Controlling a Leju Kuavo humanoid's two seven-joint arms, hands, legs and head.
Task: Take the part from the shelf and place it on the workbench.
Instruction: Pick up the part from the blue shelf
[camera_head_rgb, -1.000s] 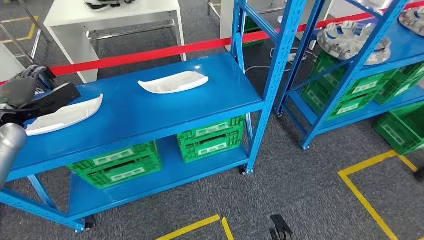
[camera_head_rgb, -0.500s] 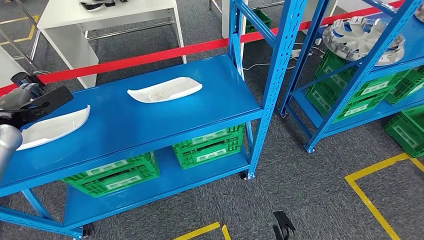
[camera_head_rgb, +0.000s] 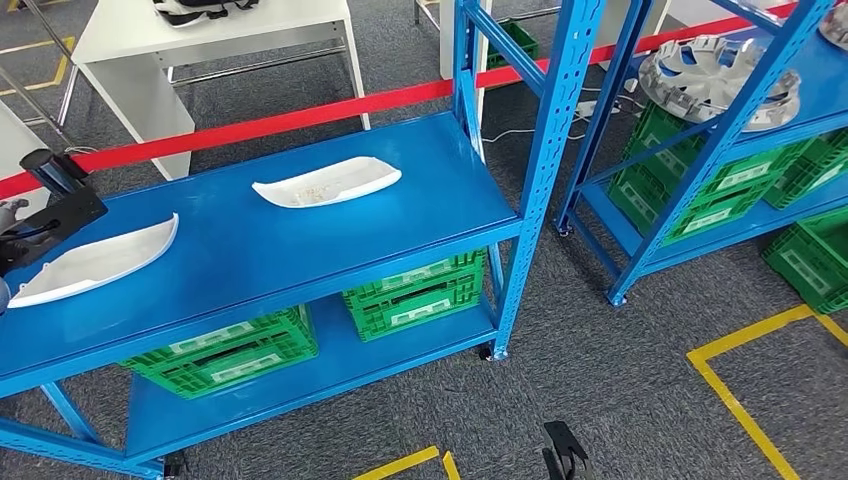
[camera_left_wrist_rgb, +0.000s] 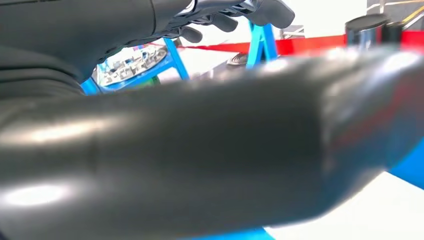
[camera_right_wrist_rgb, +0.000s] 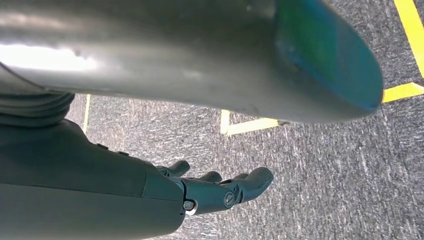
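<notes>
The part (camera_head_rgb: 95, 262), a white, shallow, boat-shaped moulding, lay flat at the near left end of the blue shelf (camera_head_rgb: 300, 250), its long edge running back toward the middle. It looked like a thin, light shell with a tapered tip, probably easy to tip or slide if caught at only one end.

Over the last second the whole head view had slid, so the camera had moved, not the shelf. Against that shift the left hand (camera_head_rgb: 45, 220) had drawn back to the left edge of the picture: earlier it overlapped the part's left end, and now only a dark slab with a cable showed just beside and above that end. Whether its fingers touched the part could not be told; the left wrist view showed a blurred dark thumb across the middle, with the other fingers clear at the top, held out and slightly bent. The part had not been lifted, so the pick appeared still to be done.

The right hand (camera_right_wrist_rgb: 220, 192) hung low over the grey floor, its fingers loosely apart and holding nothing.

Further back on the same shelf a second white part (camera_head_rgb: 326, 182) lay well apart from the first. Beyond the red barrier tape (camera_head_rgb: 300, 115) stood a white counter (camera_head_rgb: 215, 30), probably the drop-off point.
</notes>
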